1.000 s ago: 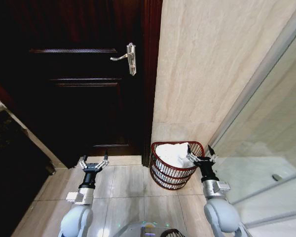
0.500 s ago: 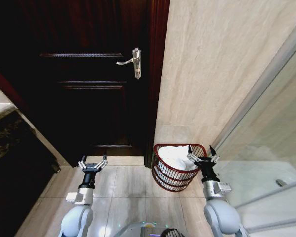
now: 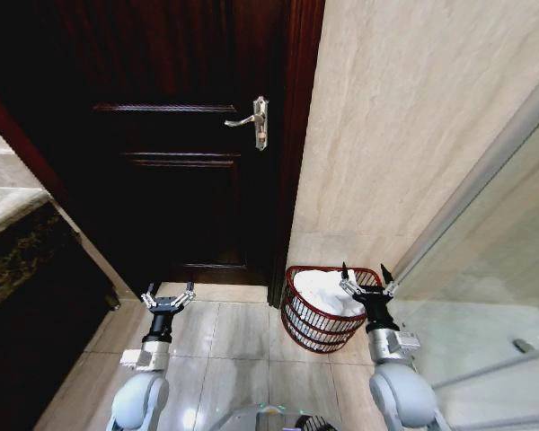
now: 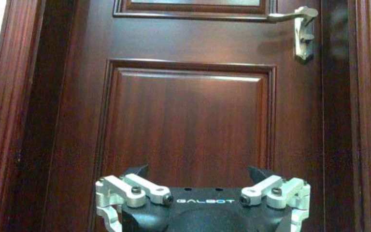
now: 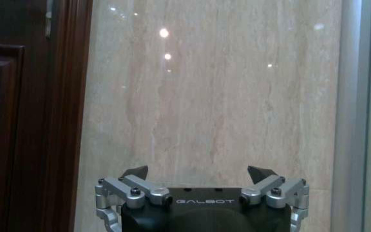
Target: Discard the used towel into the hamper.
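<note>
From the head view, both arms reach forward and low over the pale tiled floor (image 3: 229, 332). The left gripper (image 3: 168, 294) hangs in front of the dark wooden door (image 3: 175, 193), its fingers spread wide around nothing. The right gripper (image 3: 368, 280) is also spread wide with nothing between its fingers, and it sits just at the rim of the hamper (image 3: 316, 325) on the side nearer the glass panel (image 3: 512, 269). The hamper is a round, slightly tapered basket of dark reddish-brown open bars, standing on the floor at the foot of the beige stone wall (image 3: 404, 135), just beside the door frame. A white towel (image 3: 325, 289) lies crumpled inside it, filling the top. A silver lever handle (image 3: 256, 121) is mounted near the door's edge.

In the left wrist view, the left gripper (image 4: 198, 170) points straight at the door, its two dark fingertips well apart above the silver knuckles. The door (image 4: 185, 121) shows glossy reddish wood with a raised rectangular panel, and the handle (image 4: 298, 26) is close to a corner of the frame.

In the right wrist view, the right gripper (image 5: 198, 170) faces the polished, veined stone wall (image 5: 211, 96), its fingers wide apart and holding nothing. The door frame (image 5: 63, 111) runs down one side, and a pale metal strip (image 5: 351, 111) runs down the other.
</note>
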Robot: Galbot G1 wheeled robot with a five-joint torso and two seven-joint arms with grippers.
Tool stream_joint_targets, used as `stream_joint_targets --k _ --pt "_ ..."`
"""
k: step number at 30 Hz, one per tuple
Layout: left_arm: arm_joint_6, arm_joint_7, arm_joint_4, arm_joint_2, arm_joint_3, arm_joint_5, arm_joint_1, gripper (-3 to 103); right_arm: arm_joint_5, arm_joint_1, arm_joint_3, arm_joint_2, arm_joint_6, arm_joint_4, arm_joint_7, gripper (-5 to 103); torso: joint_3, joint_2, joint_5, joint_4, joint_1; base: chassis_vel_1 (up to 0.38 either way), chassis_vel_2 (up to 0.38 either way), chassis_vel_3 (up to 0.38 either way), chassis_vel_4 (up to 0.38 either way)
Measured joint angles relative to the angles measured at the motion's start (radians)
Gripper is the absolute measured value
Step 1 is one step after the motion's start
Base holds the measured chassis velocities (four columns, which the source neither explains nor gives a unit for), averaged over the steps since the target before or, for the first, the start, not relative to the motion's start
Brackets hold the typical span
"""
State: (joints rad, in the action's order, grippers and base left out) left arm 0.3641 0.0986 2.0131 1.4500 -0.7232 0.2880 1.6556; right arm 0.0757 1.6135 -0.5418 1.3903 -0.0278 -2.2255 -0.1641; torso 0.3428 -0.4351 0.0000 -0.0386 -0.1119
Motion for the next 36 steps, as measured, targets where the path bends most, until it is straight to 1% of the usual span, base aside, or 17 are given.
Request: stream_joint_targets --k 7,9,15,18,20,22,23,24,26,29,32,33,35,36 --pt "-0.027 -0.007 0.005 0.004 0.007 -0.012 -0.01 100 0.002 -0.019 -0.031 0.008 0.0 0.024 0.014 100 0.019 -0.031 0.0 0.0 -0.012 0.0 0.0 0.0 0.0" --pt "-0.039 -0.007 0.012 -0.002 0.006 -0.008 -0.009 100 0.003 -0.026 -0.044 0.016 0.007 0.024 0.027 100 0.025 -0.041 0.0 0.0 -0.016 0.0 0.0 0.0 0.0" --pt "-0.052 -0.009 0.02 -0.025 0.009 -0.001 -0.002 100 0.014 -0.009 -0.048 0.021 0.02 0.012 0.027 100 0.036 -0.06 -0.0001 0.0 -0.023 0.0 0.0 0.0 0.0" --pt "-0.109 -0.069 0.048 -0.041 0.021 -0.025 0.004 100 0.022 0.031 -0.047 0.037 0.035 -0.014 0.024 100 0.049 -0.079 -0.0001 0.0 -0.03 0.0 0.0 0.0 0.0" --pt "-0.115 -0.076 0.052 -0.041 0.022 -0.026 0.004 100 0.021 0.036 -0.046 0.04 0.035 -0.017 0.025 100 0.05 -0.081 -0.0001 0.0 -0.031 0.0 0.0 0.0 0.0" --pt "-0.143 -0.13 0.079 -0.035 0.024 -0.044 0.01 100 0.013 0.05 -0.034 0.049 0.036 -0.032 0.026 100 0.057 -0.094 -0.0002 0.0002 -0.036 0.0 0.0 0.0 0.0" --pt "-0.15 -0.145 0.088 -0.031 0.024 -0.049 0.015 100 0.011 0.05 -0.029 0.049 0.037 -0.035 0.027 100 0.06 -0.098 -0.0001 0.0001 -0.038 0.0 0.0 0.0 0.0" --pt "-0.15 -0.145 0.088 -0.031 0.024 -0.049 0.015 100 0.011 0.05 -0.029 0.049 0.037 -0.035 0.027 100 0.06 -0.098 -0.0001 0.0001 -0.038 0.0 0.0 0.0 0.0" --pt "-0.16 -0.168 0.109 -0.026 0.024 -0.063 0.024 100 -0.003 0.046 -0.02 0.056 0.034 -0.036 0.031 100 0.066 -0.108 -0.0001 -0.0002 -0.042 0.0 0.0 0.0 0.0" --pt "-0.162 -0.17 0.123 -0.033 0.028 -0.075 0.025 100 -0.014 0.05 -0.021 0.069 0.021 -0.036 0.045 100 0.074 -0.121 -0.0001 -0.0001 -0.047 0.0 0.0 0.0 0.0" --pt "-0.142 -0.141 0.127 -0.056 0.031 -0.084 0.03 100 -0.029 0.057 -0.032 0.09 0.001 -0.035 0.079 100 0.084 -0.136 -0.0001 0.0 -0.052 0.0 0.0 0.0 0.0" --pt "-0.142 -0.141 0.127 -0.056 0.031 -0.084 0.03 100 -0.029 0.057 -0.032 0.09 0.001 -0.035 0.079 100 0.084 -0.136 -0.0001 0.0 -0.052 0.0 0.0 0.0 0.0" --pt "-0.124 -0.115 0.133 -0.069 0.04 -0.088 0.032 100 -0.046 0.059 -0.053 0.114 -0.033 -0.015 0.123 100 0.093 -0.151 0.0 0.0 -0.058 0.0 0.0 0.0 0.0" --pt "-0.124 -0.114 0.134 -0.07 0.044 -0.088 0.032 100 -0.046 0.059 -0.054 0.116 -0.037 -0.014 0.125 100 0.096 -0.155 0.0 0.0 -0.06 0.0 0.0 0.0 0.0"
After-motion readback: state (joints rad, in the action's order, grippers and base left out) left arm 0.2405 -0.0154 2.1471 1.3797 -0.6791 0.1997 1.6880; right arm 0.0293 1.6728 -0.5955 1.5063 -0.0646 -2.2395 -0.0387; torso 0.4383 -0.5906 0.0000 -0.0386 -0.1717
